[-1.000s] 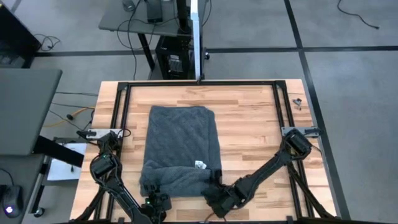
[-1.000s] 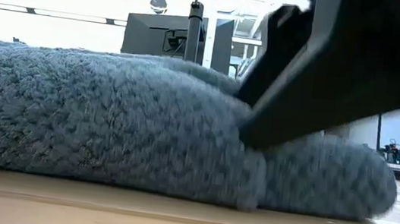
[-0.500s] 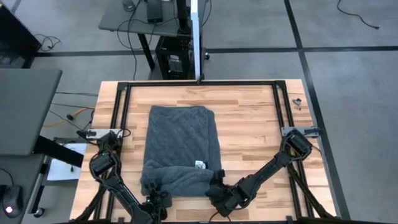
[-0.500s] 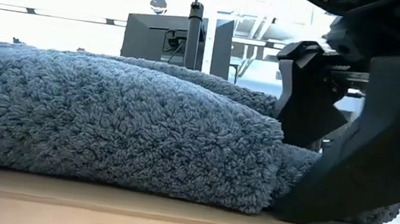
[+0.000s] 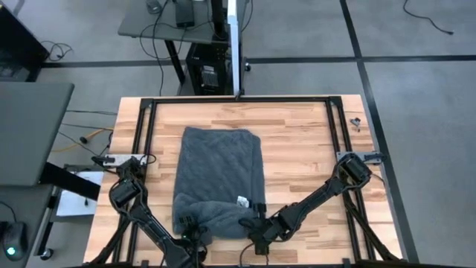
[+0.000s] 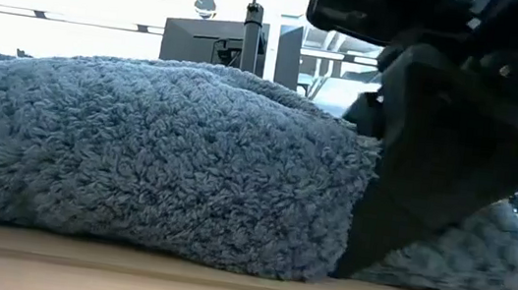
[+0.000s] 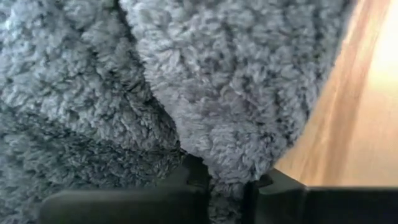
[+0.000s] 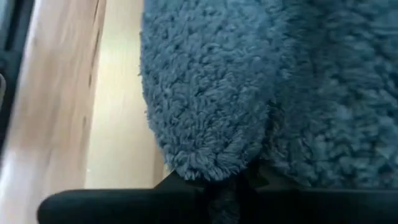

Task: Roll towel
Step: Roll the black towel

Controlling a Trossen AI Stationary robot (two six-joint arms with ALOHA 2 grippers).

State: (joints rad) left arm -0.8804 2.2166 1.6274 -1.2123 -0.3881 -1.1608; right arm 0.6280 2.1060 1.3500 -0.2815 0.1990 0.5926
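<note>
The dark grey towel (image 5: pixel 219 167) lies lengthwise in the middle of the wooden table. Its far part is flat, and its near end is bunched into a thick roll (image 6: pixel 158 162) that rests on the wood. A small white tag (image 5: pixel 242 199) shows near the roll's right end. My left gripper (image 5: pixel 190 223) is shut on the roll's left end. My right gripper (image 5: pixel 258 221) is shut on its right end and fills the right of the low view (image 6: pixel 399 212). My left gripper (image 7: pixel 227 183) pinches a thick fold of terry cloth at the roll's left end (image 7: pixel 230 163) between its two fingers, slanting down from the near side. The cloth bulges out beyond the fingers, and the roll lies on the table. My right gripper (image 8: pixel 217 180) pinches a rounded fold at the roll's right end (image 8: pixel 208 163) between its two fingers, slanting down from the near right. How many layers, I cannot tell. That end rests on the wood.
Black frame rails (image 5: pixel 238 99) run around the table's back and sides. Bare wood (image 5: pixel 305 149) lies to the right of the towel, and a narrower strip to its left. A small metal part (image 5: pixel 355 123) sits at the far right. A monitor (image 6: pixel 216 49) stands beyond the table.
Both grippers have shut on the ends of the towel's near roll; a second ago both stood open. The right gripper has rolled about its own line and sunk onto the cloth. The roll now stands taller and its near left corner has drawn inward; the far part has stayed flat.
</note>
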